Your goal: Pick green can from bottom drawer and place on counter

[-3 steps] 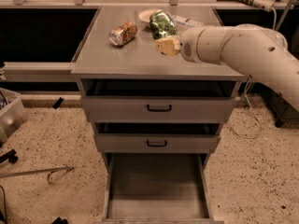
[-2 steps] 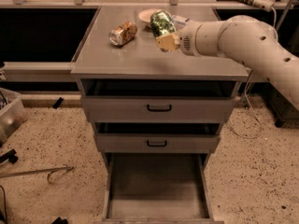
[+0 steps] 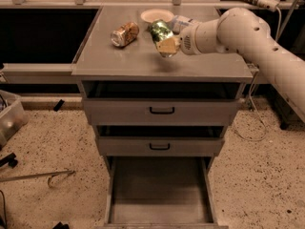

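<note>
One gripper (image 3: 167, 46) squeezing one green can (image 3: 160, 31) over the counter (image 3: 119, 61). One tan can (image 3: 125, 34) to its left. Three drawers (image 3: 162, 112) below, bottom drawer (image 3: 159, 194) open.

The grey tabletop (image 3: 119, 63) carries a tan patterned can (image 3: 125, 34) lying on its side toward the back left. A pale shallow dish (image 3: 157, 15) sits at the back edge with a light packet (image 3: 183, 22) just beside it. The tool (image 3: 165, 43) holds the green can (image 3: 160, 29) over the tabletop's middle.
</note>
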Tool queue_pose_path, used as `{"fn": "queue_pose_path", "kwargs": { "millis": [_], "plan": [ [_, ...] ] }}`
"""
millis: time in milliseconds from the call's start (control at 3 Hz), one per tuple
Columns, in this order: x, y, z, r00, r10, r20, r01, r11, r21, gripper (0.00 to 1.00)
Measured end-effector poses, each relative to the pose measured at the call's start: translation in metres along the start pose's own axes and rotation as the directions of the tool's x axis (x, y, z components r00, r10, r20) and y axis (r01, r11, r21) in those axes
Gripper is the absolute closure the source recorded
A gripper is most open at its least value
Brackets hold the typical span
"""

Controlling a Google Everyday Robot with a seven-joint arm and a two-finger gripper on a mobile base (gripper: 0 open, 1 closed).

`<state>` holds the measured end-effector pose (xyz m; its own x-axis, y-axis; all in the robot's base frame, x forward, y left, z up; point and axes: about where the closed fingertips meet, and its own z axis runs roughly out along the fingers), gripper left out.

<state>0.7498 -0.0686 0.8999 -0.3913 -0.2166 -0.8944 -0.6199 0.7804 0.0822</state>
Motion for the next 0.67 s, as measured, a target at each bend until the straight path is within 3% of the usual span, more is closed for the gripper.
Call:
{"fn": "queue_pose_path", "kwargs": {
  "millis": [667],
  "plan": [
    [0.02, 0.0, 0.023, 0.997, 0.025, -0.068, -0.028, 0.9985, -0.047, 1.0]
  ]
}}
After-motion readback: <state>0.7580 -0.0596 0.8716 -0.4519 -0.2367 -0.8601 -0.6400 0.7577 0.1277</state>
